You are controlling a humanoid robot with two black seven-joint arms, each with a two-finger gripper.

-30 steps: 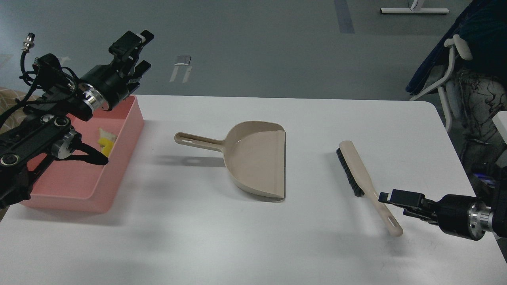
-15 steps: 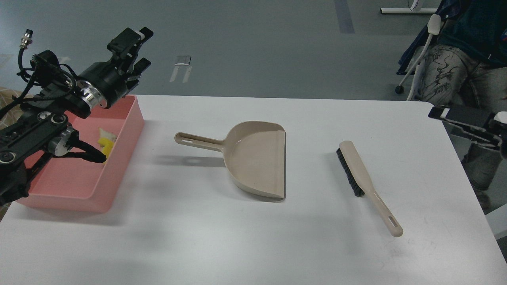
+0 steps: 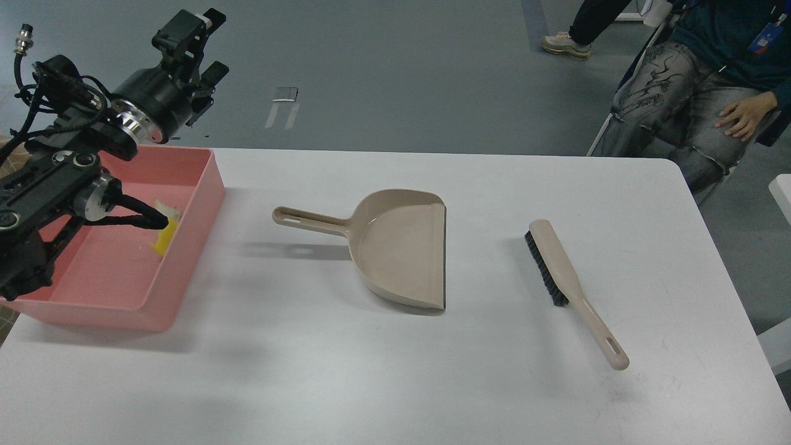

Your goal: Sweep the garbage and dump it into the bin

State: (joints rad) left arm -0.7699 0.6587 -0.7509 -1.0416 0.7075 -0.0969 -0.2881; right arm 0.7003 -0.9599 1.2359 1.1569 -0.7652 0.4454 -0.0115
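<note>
In the head view, our left gripper (image 3: pixel 201 46) hangs at ten o'clock, jaws spread and empty; our right gripper is out of sight. The garbage (image 3: pixel 164 226) lies inside the bin (image 3: pixel 185 259). We judge the dumping done; next comes only parking the arm.

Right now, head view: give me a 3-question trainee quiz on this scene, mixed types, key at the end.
1. True or false: the beige dustpan holds garbage.
2. Where does the yellow sponge piece lie? A) white table B) pink bin C) dustpan
3. Fill in: the brush lies to the ___ of the dustpan.

Key:
1. False, it looks empty.
2. B, inside the pink bin.
3. Right, on the white table.
</note>
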